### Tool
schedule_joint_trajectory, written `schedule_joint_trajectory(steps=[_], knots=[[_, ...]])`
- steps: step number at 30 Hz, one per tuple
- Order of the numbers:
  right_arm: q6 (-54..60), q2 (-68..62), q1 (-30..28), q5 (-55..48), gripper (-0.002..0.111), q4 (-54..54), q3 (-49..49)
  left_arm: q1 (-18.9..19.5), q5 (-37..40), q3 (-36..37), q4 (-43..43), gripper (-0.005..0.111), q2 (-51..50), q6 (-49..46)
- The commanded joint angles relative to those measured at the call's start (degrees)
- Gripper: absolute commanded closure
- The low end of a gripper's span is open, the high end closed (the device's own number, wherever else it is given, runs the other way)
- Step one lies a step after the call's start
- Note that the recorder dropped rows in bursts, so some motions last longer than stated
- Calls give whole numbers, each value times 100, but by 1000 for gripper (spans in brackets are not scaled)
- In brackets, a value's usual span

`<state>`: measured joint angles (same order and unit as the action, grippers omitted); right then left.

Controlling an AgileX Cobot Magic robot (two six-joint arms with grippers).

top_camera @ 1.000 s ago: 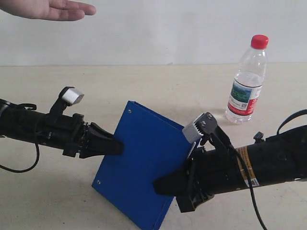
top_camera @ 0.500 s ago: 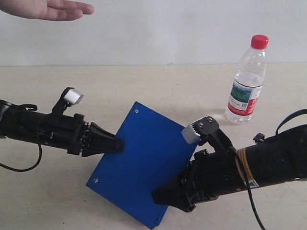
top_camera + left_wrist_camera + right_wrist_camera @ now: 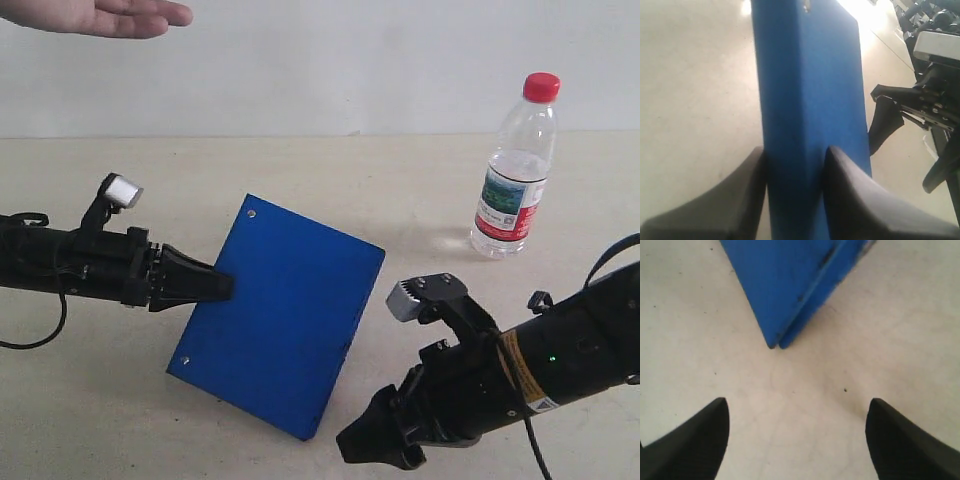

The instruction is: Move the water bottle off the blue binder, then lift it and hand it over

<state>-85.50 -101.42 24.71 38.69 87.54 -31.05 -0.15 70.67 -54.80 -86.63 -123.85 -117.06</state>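
Across the pale worktop (image 3: 300, 180), found the blue binder (image 3: 275, 315) tilted, its 9 o'clock edge clamped in the left hand (image 3: 220, 287). Noted the right hand (image 3: 370, 445) at the binder's 5 o'clock, jaws spread, touching nothing. Spotted the water bottle (image 3: 515, 170) upright on the worktop at the binder's 2 o'clock, well apart.

The left arm (image 3: 60, 265) is reaching in from the left side, lying low and almost flat over the desk (image 3: 330, 190). A grey box (image 3: 123, 190) is sticking up from its wrist. The left tool (image 3: 222, 287) is pointing toward the middle, and its two dark fingers (image 3: 740, 195) are squeezing the edge of the blue binder (image 3: 285, 320), one finger on each side. The right arm (image 3: 565, 350) is reaching in from the right side and slanting down toward the front. The right tool (image 3: 378, 445) is hanging low near the desk with its fingers (image 3: 695, 440) spread wide apart, holding nothing.
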Motion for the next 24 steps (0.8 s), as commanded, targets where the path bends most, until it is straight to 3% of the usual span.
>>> schedule_joint_trajectory(steps=[1, 8, 16, 19, 21, 24], knots=[[771, 23, -15, 149, 40, -642, -57, 11, -71, 53, 69, 102, 47, -75], [1844, -20, -15, 45, 40, -2023, -220, -57, -71, 91, 127, 102, 47, -75], [1756, -399, -15, 423, 40, -2063, -661, -343, -71, 91, 308, 102, 47, -75], [1756, -484, -15, 796, 54, -2050, -729, -386, -71, 91, 306, 102, 47, 28], [1767, -494, -15, 927, 72, -2104, -743, -386, -71, 91, 250, 102, 47, 131], [1922, -494, -15, 927, 106, -2129, -743, -386, -71, 91, 131, 102, 47, 160]])
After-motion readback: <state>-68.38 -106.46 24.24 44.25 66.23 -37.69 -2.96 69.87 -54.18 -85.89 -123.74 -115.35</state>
